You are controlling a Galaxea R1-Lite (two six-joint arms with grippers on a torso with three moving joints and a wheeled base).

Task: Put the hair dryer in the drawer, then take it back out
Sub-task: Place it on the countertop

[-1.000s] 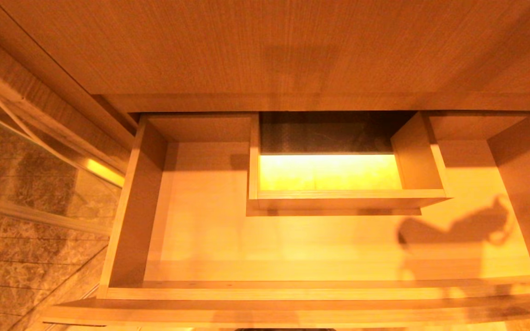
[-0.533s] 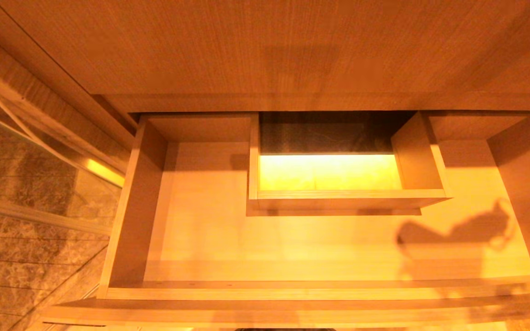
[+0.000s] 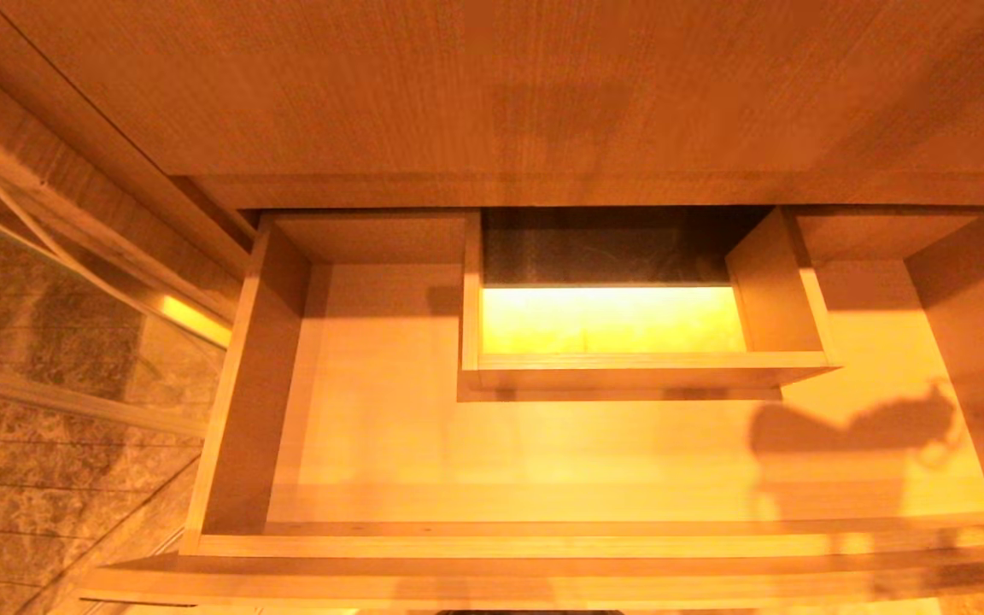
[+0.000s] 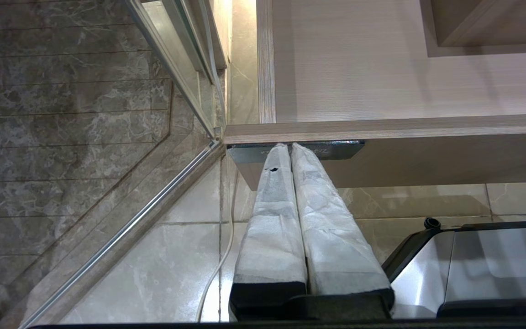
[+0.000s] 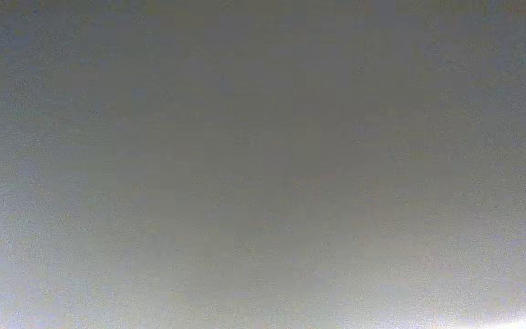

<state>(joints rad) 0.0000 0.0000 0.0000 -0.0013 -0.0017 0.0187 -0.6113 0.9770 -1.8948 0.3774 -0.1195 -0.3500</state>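
Drawer open, dryer nowhere in sight

Nearest, the left gripper [image 4: 290, 151] hangs parked w/ wrapped fingers [image 4: 272, 214] pressed together on nothing, tips by the dark label [image 4: 340, 150] on the drawer [image 3: 543, 540] front. Drawer floor bare; a shadow [image 3: 851, 427] falls on its right side, so the right arm is prob. nearer the drop spot. Right gripper out of frame, its wrist view a blank grey – grip can't be told. Farther back, the boxed cut-out [image 3: 646, 369], then the upright cabinet front.

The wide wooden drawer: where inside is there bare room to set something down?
The light wood-grain drawer has bare floor left of, in front of and right of the boxed rectangular cut-out. Nothing crowds it; only a shadow lies front-right.
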